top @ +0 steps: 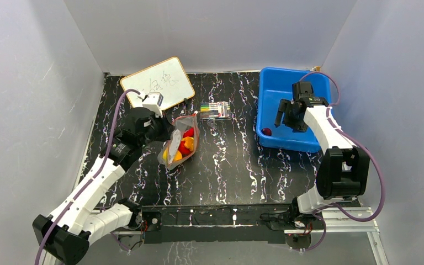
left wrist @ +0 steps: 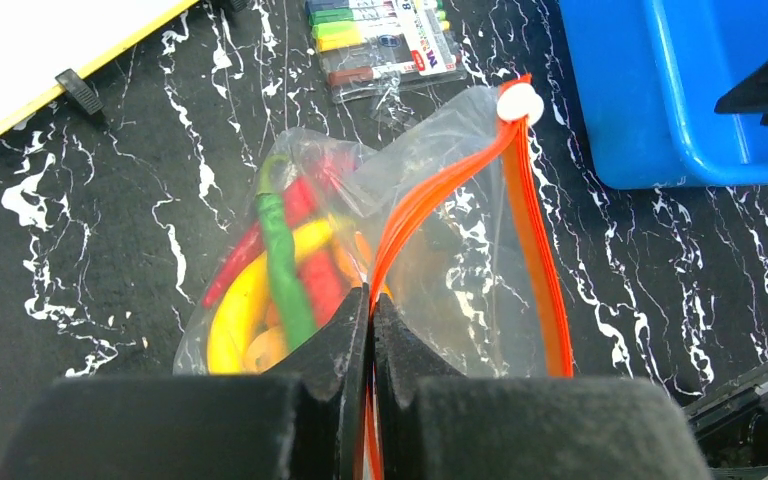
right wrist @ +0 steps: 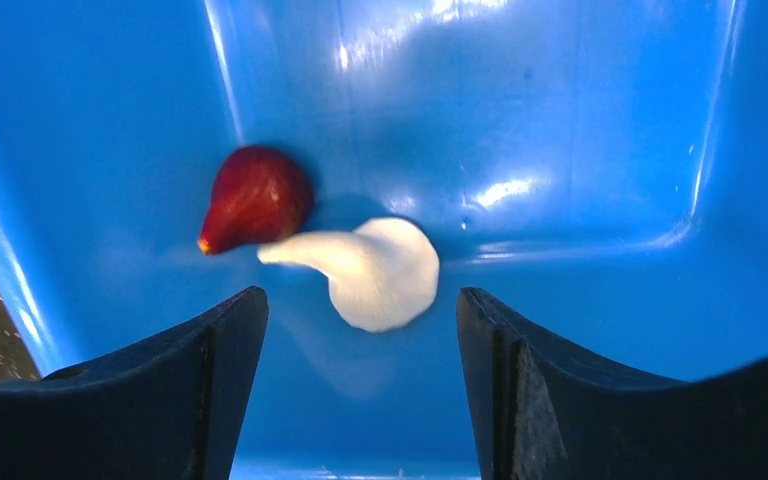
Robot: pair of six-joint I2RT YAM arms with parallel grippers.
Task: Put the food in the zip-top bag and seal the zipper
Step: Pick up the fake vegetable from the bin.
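Left claw [left wrist: 370, 300] pinches the zipper [left wrist: 542, 250] of the zip-top bag [left wrist: 460, 290], jaws tight. Right claw [right wrist: 360, 305] gapes wide, empty, above a white piece [right wrist: 380, 275] in the blue tub [right wrist: 560, 120].

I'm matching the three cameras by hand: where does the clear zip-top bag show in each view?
Top view: bag left of centre, at the left gripper's tip, below the whiteboard.
Left wrist: bag fills the middle, its orange-red edge pinched in the shut gripper.
Right wrist: not in it.
Shared landmark: the blue tub, upper right in the first two, filling the third.
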